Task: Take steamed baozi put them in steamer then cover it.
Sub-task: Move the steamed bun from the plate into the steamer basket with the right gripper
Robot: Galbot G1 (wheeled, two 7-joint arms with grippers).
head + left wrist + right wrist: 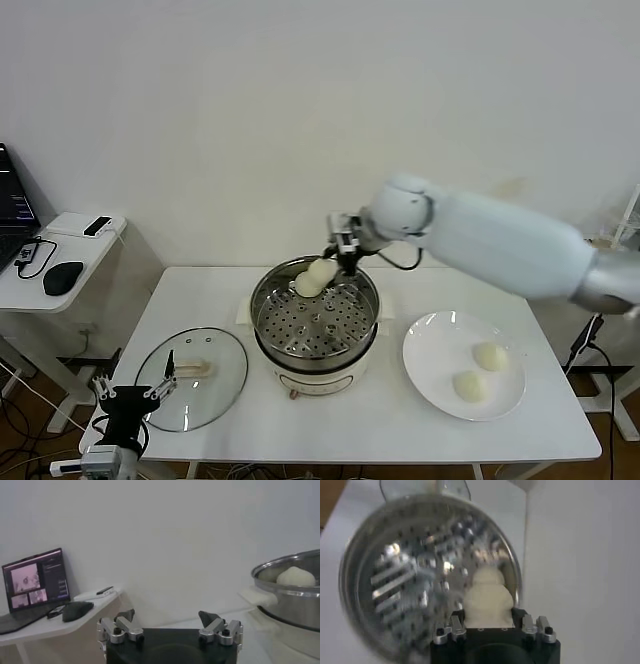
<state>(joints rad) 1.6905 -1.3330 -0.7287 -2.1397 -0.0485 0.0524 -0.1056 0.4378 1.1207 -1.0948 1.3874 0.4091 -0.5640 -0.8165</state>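
The steamer [315, 325] stands mid-table, its perforated tray [410, 580] bare over most of its area. My right gripper [343, 262] reaches over the steamer's back rim, shut on a cream-white baozi [322, 269] that fills the gap between its fingers [457, 620]. In the right wrist view that baozi [487, 602] has a second pale bun [489, 575] pressed against its far side, low by the steamer wall. Two more baozi [490, 356] [468, 385] lie on the white plate [425, 335]. My left gripper [130, 392] waits open at the table's front left corner.
The glass lid [190, 378] lies flat on the table left of the steamer, close to the left gripper. In the left wrist view the steamer's rim [295, 597] shows with a bun [296, 576] above it. A side desk [60, 265] with a laptop and mouse stands at the left.
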